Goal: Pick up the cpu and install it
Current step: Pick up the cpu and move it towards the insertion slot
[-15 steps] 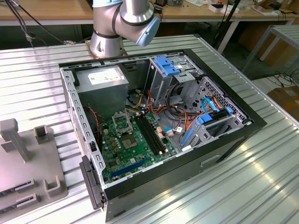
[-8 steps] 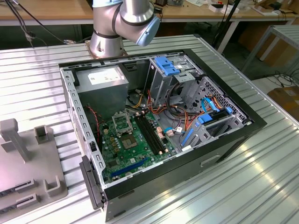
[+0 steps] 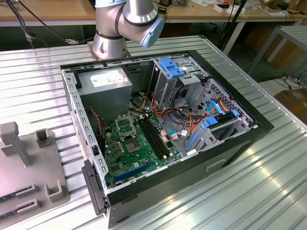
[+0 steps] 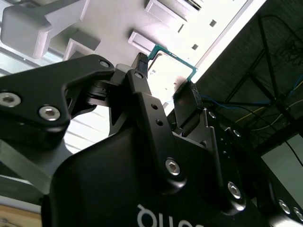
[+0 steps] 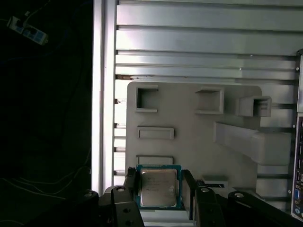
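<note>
The cpu [image 5: 158, 188] is a thin square chip with a silvery face and a green rim. My gripper [image 5: 159, 183] is shut on the cpu, one black finger [image 5: 130, 182] against each of two opposite edges. It hangs well above the grey parts tray [image 5: 189, 142]. In the second wrist view the cpu [image 4: 171, 66] shows its silvery face between the fingertips of the gripper [image 4: 165, 75]. In the exterior view the metal-framed socket [image 3: 125, 127] sits on the green motherboard [image 3: 129, 153] inside the open computer case [image 3: 240, 143]. The arm [image 3: 127, 21] rises from behind the case.
The grey parts tray [image 3: 29, 163] with raised holders lies on the ribbed metal table [image 3: 249, 191] at the exterior view's left of the case. Inside the case are a power supply [image 3: 105, 88], drive cages with blue clips [image 3: 172, 67] and bundled cables [image 3: 184, 117].
</note>
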You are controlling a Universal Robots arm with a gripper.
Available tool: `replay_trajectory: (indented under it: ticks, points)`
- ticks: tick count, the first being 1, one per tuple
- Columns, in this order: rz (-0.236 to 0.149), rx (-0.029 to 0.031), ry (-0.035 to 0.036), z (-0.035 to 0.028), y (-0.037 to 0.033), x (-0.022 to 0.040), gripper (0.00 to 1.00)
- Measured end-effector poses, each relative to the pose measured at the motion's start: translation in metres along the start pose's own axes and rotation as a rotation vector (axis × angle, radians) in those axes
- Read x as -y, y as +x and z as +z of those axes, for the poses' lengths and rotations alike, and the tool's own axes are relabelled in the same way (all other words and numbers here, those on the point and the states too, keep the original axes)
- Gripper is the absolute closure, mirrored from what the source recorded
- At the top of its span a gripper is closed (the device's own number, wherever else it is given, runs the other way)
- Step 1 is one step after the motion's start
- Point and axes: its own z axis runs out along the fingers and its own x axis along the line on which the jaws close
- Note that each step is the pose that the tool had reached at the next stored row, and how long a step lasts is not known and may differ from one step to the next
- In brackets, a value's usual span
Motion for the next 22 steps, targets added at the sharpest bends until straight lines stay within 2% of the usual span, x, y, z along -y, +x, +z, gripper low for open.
replay_trajectory:
  ticks: [22]
  points:
    - [0.000,0.0001,-0.0001,-0.0096,-0.0004,0.0000,0.53]
